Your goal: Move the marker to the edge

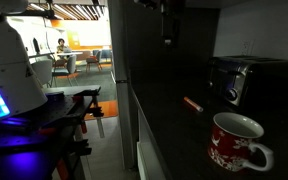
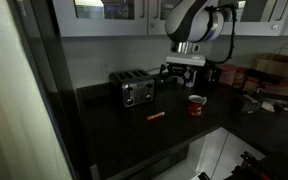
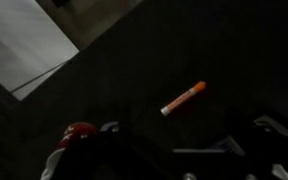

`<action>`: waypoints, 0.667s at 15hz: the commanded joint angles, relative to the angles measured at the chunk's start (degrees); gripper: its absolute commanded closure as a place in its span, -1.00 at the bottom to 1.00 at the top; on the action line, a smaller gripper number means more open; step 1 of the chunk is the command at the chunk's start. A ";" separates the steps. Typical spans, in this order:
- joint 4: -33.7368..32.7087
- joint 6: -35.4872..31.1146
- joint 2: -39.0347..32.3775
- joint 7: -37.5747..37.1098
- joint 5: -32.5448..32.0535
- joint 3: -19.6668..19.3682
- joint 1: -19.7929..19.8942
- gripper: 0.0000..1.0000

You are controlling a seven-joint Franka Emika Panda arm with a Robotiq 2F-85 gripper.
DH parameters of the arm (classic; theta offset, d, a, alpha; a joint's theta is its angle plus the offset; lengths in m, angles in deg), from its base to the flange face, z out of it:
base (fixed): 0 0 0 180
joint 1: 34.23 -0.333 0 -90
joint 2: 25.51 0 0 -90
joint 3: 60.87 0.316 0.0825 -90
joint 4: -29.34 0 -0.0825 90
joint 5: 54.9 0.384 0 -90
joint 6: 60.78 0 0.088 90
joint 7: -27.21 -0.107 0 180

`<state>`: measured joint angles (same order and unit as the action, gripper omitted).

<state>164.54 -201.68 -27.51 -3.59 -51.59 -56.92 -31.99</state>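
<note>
The marker (image 1: 192,103) is a small orange-red stick lying flat on the dark countertop, also seen in an exterior view (image 2: 156,116) and in the wrist view (image 3: 183,98). My gripper (image 2: 182,70) hangs well above the counter, near the toaster and mug; it shows at the top of an exterior view (image 1: 169,20). In the wrist view its dark fingers (image 3: 184,135) sit apart at the bottom of the picture with nothing between them, and the marker lies beyond them. The counter's edge (image 2: 159,152) runs along the front and shows in the wrist view (image 3: 44,70).
A red-and-white patterned mug (image 1: 236,142) stands near the marker, also in an exterior view (image 2: 196,105) and the wrist view (image 3: 72,135). A toaster (image 2: 136,90) stands at the back, also seen in an exterior view (image 1: 239,78). Boxes and clutter (image 2: 269,78) sit further along the counter.
</note>
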 commanded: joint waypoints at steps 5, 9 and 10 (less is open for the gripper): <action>-12.74 0.86 -16.75 -20.19 4.53 -4.38 -4.65 -1.00; -19.19 -0.13 -24.62 -23.07 13.80 -5.58 -4.29 -1.00; -20.61 -0.62 -26.38 -24.48 15.65 -5.91 -4.43 -1.00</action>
<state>148.29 -201.76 -49.60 -23.98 -40.89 -61.82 -35.58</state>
